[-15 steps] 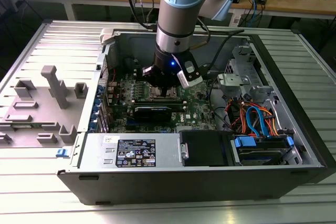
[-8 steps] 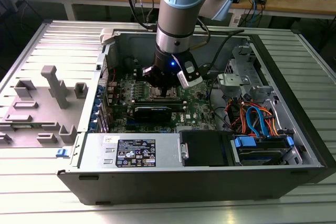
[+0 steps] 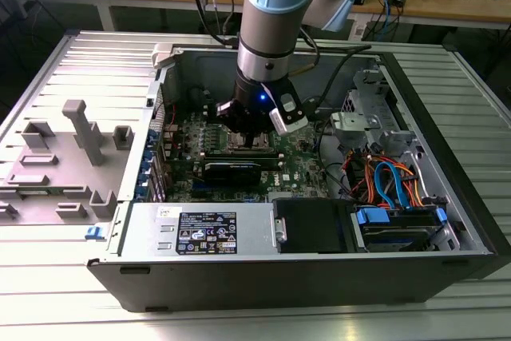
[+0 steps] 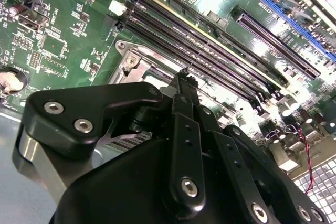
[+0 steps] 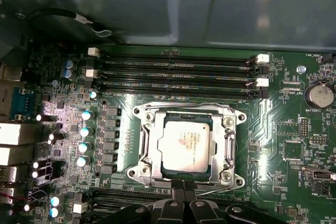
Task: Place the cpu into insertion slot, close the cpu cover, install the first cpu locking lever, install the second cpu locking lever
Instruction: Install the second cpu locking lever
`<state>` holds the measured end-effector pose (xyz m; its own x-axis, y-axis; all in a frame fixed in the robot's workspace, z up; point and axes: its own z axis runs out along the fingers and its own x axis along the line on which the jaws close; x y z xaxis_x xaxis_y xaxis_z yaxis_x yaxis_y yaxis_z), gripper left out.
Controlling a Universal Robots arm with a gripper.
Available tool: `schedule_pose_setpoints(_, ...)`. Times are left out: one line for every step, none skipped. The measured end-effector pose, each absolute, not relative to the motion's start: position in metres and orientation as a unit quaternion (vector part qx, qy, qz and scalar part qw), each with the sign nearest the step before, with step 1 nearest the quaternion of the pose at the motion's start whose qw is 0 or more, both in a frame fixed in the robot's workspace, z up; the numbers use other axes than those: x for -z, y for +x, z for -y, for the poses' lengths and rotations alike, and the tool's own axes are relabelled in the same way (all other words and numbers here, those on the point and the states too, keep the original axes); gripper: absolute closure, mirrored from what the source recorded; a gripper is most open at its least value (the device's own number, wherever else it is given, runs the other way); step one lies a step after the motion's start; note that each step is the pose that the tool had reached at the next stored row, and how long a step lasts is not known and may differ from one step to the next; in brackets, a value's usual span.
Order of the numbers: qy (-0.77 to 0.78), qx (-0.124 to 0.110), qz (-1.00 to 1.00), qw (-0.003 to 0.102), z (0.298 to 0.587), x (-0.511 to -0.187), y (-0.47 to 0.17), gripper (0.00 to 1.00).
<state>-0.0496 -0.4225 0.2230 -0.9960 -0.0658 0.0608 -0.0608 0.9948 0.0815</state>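
I have end effector (image 5: 181, 186) fingers together, empty, just beside socket (image 5: 144, 153) edge. Chip (image 5: 187, 143) seated flat beyond tips, cover (image 5: 227, 141) down framing it, so I judge lever work.

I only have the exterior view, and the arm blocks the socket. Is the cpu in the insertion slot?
Observer: Yes. In the first wrist view the cpu lies flat in the insertion slot, silver top up.
Operator: And the cpu cover?
Observer: The cpu cover is down, framing the chip through its window.
Operator: Where exactly is the gripper?
Observer: The gripper is at the middle of one socket edge, fingertips drawn together.
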Motion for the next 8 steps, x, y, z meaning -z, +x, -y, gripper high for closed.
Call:
schedule_pose_setpoints(0.032, 0.04, 0.998, 0.032, 0.424, -0.2229, -0.0496, 0.89)
schedule_pose_setpoints(0.033, 0.04, 0.998, 0.032, 0.4256, -0.223, -0.0497, 0.89)
schedule_pose_setpoints(0.033, 0.04, 0.998, 0.032, 0.426, -0.223, -0.0497, 0.89)
schedule_pose_setpoints(0.033, 0.04, 0.998, 0.032, 0.4262, -0.2232, -0.0498, 0.89)
schedule_pose_setpoints(0.033, 0.04, 0.998, 0.032, 0.4264, -0.224, -0.0497, 0.89)
schedule_pose_setpoints(0.033, 0.04, 0.998, 0.032, 0.4264, -0.2248, -0.0497, 0.89)
schedule_pose_setpoints(0.033, 0.04, 0.998, 0.032, 0.4264, -0.2257, -0.0497, 0.89)
schedule_pose_setpoints(0.033, 0.04, 0.998, 0.032, 0.4264, -0.2267, -0.0497, 0.89)
